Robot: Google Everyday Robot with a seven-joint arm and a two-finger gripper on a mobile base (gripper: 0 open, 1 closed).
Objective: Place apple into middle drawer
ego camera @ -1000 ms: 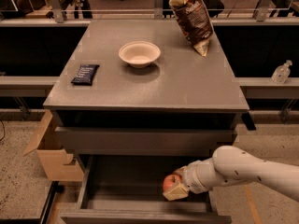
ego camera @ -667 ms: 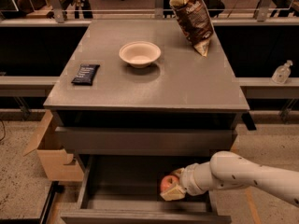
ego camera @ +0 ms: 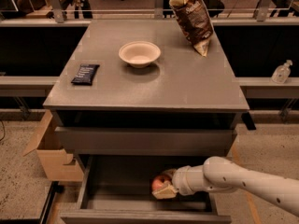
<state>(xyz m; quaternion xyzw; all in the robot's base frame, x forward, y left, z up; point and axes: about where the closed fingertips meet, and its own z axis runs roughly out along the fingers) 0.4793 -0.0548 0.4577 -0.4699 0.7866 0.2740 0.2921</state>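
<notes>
The red apple (ego camera: 159, 183) with yellowish patches is held inside the open middle drawer (ego camera: 117, 183), low over its floor near the right of centre. My gripper (ego camera: 163, 185) reaches in from the right on a white arm and is shut on the apple, one finger above it and one below. The drawer is pulled out at the bottom of the grey-brown cabinet, its low front edge (ego camera: 140, 215) nearest the camera.
Above the open drawer is a grey drawer with a tall flat front panel (ego camera: 145, 141). On the cabinet top stand a pale bowl (ego camera: 139, 53), a chip bag (ego camera: 191, 17) and a dark packet (ego camera: 85, 73). A cardboard box (ego camera: 49, 155) sits at the left.
My arm has shifted a little to the left, carrying the apple with it inside the drawer. Nothing on the cabinet top has moved.
</notes>
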